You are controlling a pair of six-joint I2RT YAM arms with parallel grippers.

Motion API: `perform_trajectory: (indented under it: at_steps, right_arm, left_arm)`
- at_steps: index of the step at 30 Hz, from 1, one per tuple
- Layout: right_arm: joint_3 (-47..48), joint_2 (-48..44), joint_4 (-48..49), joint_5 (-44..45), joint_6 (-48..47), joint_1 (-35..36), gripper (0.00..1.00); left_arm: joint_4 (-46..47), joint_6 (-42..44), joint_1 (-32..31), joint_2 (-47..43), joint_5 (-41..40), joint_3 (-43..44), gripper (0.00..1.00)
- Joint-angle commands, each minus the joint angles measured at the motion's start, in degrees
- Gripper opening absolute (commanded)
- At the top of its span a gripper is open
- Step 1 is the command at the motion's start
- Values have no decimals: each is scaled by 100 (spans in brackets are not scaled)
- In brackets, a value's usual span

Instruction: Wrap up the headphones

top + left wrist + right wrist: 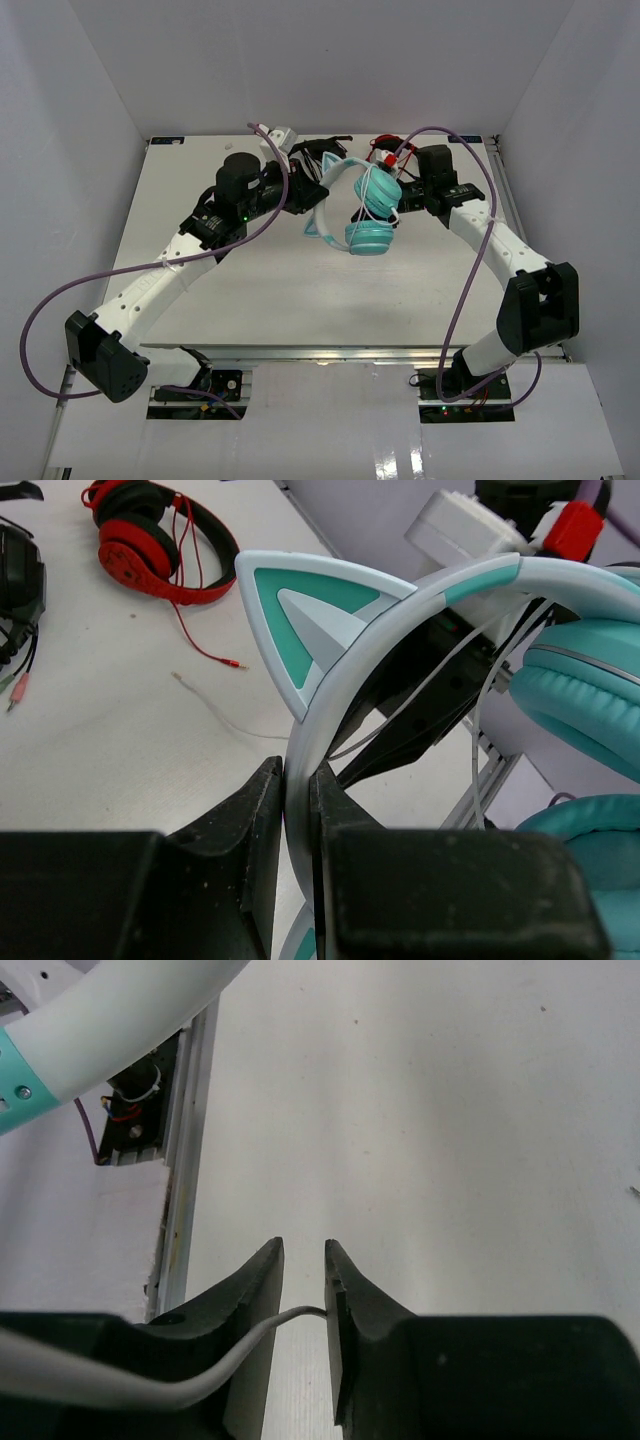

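Currently the left hand [298, 810] is clamped shut on the headband [300, 730] of the headphones [365, 215], just below one cat ear [310, 620]. The right hand [303, 1260] is cracked open a little. The thin white cable [150, 1375] crosses the gap and touches one finger's inner face, not pinched.

The headphones hang between the two hands, toward the back-centre of the surface [250, 290], with the teal ear cups [372, 225] on the right hand's side. The cups don't touch the surface. Cable strands run across the band by the cups, but the routing is too tangled to read. In the top view, the left hand's fingertips show at the band and the right hand's show partly between the cups.

Further back on the surface are red headphones [150, 545] with a red lead, and black headphones [15, 580] cut off at the frame edge.
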Motion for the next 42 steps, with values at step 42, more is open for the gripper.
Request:
perform_trajectory:
  at_steps: [42]
  right_arm:
    - [-1728, 193, 3337, -430, 2250, 89, 17]
  left_arm:
    - [942, -2735, -24, -59, -2119, 1207, 0]
